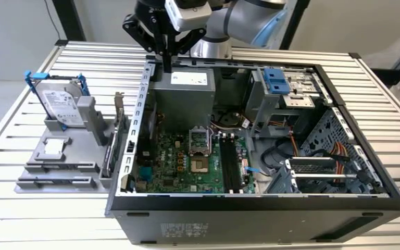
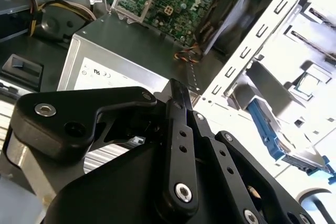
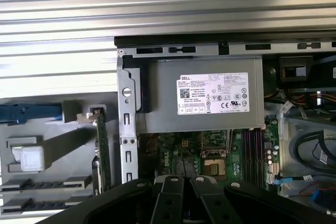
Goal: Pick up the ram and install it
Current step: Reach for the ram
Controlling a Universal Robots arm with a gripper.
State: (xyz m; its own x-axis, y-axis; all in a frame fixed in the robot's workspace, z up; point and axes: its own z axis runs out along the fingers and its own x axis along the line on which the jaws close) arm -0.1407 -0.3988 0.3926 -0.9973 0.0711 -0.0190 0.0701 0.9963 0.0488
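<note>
Ram: cannot pick it out for certain. Gripper (image 1: 166,66) has its fingers pressed together, nothing seen between them. Just beneath the tips are the case rim (image 1: 143,88) and power supply (image 1: 183,99). Lower and farther in, dark strips sit in the memory slots (image 1: 231,166). Off to its side are the holder (image 1: 54,156) and the open table (image 1: 47,219).

Ribbed silver aluminium-slat table (image 1: 40,224). Directly on it: an open black-and-grey metal computer tower case (image 1: 255,221), lying on its side, and a grey plastic slotted holder rack (image 1: 54,174) just beside it on the exterior view's left, probably touching.
</note>
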